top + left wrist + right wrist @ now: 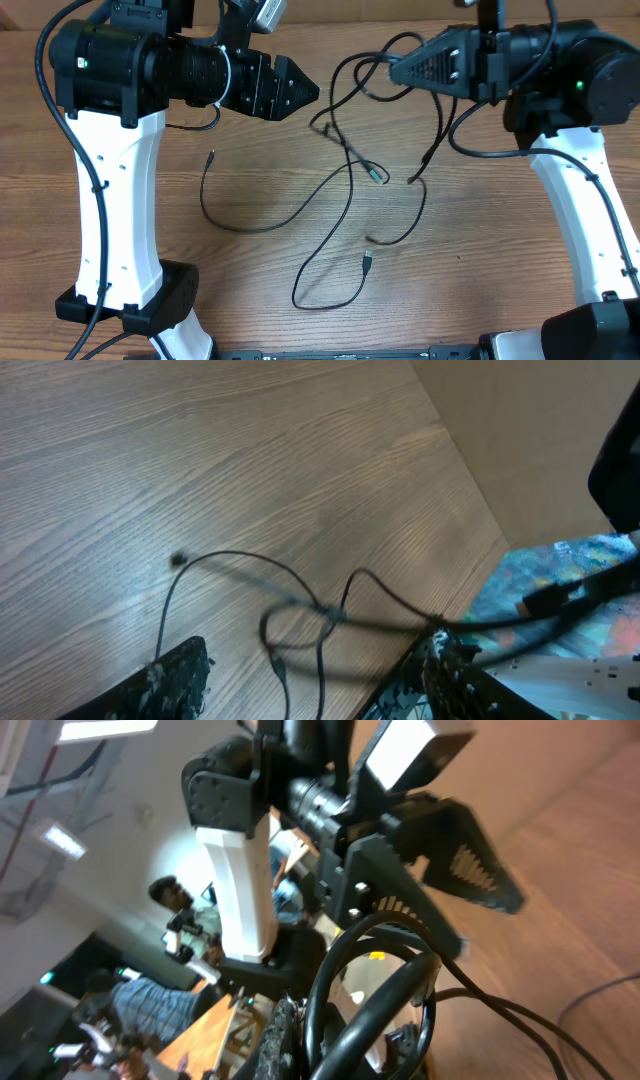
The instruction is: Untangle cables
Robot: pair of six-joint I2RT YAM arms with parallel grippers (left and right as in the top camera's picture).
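Note:
Several thin black cables (376,174) hang in a tangle from my right gripper (393,68), which is shut on them above the table's upper middle. Their loops trail down onto the wood, with plug ends lying at the left (212,157) and at the front (368,263). The right wrist view shows the cable loops (372,982) pinched in the right gripper (345,1025). My left gripper (305,92) is open, pointing right, a little left of the hanging strands and holding nothing. Through the left wrist view, strands (322,610) lie on the wood between its spread fingers (175,675).
Both white arm bases (110,200) stand at the table's left and right sides. The table's far edge (470,490) shows in the left wrist view. People and desks (180,920) appear beyond the table in the right wrist view.

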